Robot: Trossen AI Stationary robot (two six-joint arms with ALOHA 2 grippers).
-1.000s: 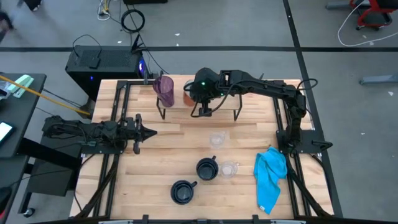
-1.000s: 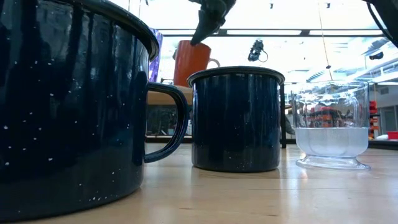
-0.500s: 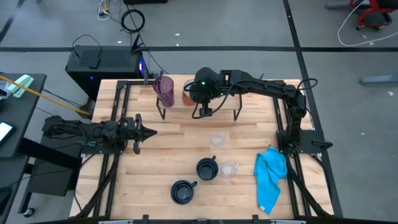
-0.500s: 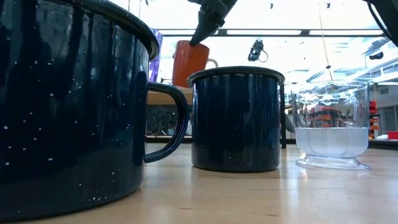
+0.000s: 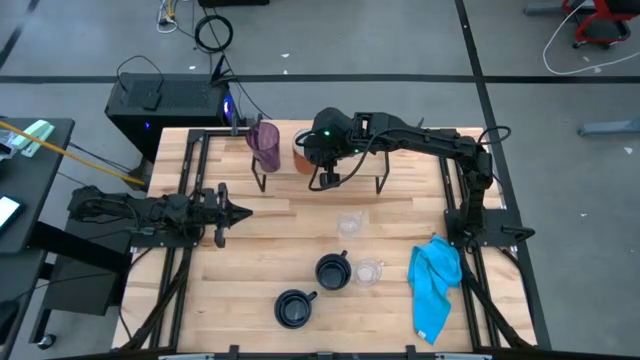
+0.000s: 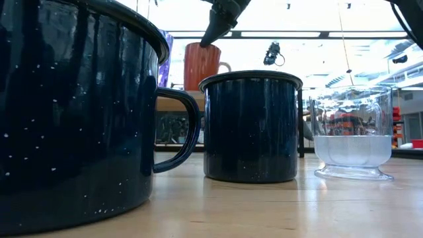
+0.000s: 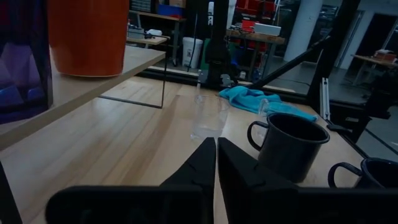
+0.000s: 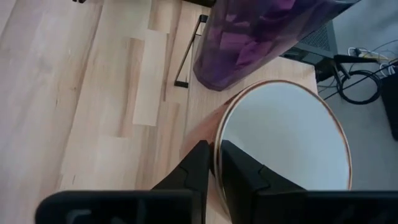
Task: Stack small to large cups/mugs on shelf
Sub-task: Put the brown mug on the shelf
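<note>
The orange-brown mug [image 7: 87,34] stands by its base on the light-wood shelf [image 7: 74,93], next to the purple tumbler [image 5: 265,145], which also stands on the shelf. My right gripper [image 8: 214,149] reaches down over the mug and is part open around its rim. My left gripper [image 7: 216,158] waits shut near the table's left edge, level, pointing across the table. Two navy mugs [image 5: 332,270] [image 5: 293,308] and two clear glasses [image 5: 348,225] [image 5: 370,272] stand on the tabletop. My right gripper is loosely astride the orange-brown mug's rim [image 8: 219,134] on the side away from the tumbler, one finger inside the mug and one outside. The fingers [image 6: 210,36] come from above, slanting down. The mug stands upright with its base on the shelf.
A bright blue cloth [image 5: 435,285] lies near the table's right edge. The shelf [image 5: 350,170] has bare plank to the right of the mug. The navy mugs and glasses fill the table's near middle.
The orange-brown mug, tilted a second ago, now stands upright on the shelf and has shifted a little toward the purple tumbler. My right gripper moved with it and has opened a little around the rim.
</note>
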